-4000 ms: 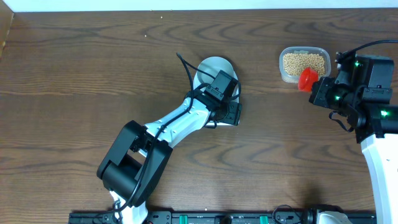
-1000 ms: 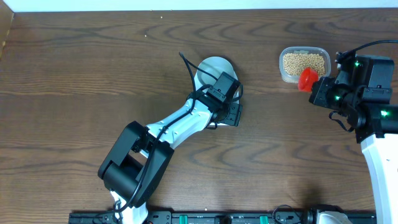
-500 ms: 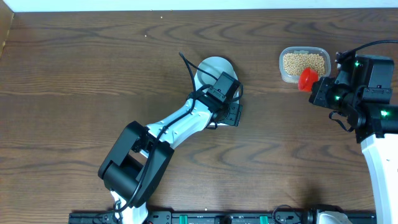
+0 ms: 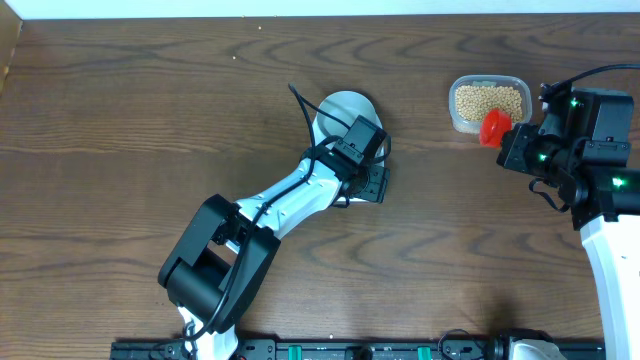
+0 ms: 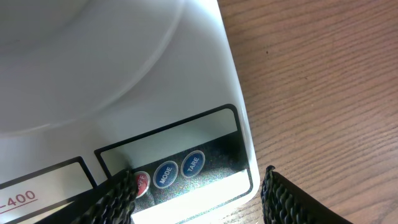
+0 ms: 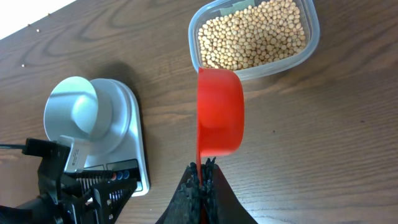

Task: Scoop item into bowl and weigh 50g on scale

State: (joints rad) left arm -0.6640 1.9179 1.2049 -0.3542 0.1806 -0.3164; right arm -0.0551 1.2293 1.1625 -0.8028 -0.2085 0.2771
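Dark wood-grain table (image 4: 130,110), white strip (image 4: 300,6) along far edge. Left gripper (image 5: 198,190) spread over scale (image 5: 124,93) (button end); right gripper (image 6: 202,180) pinches red scoop (image 6: 219,112).

Dark brown wood-grain counter (image 4: 120,120) fills the view under even light, bounded by a white strip (image 4: 300,6) at the far edge and a black rail (image 4: 330,351) at the near edge.
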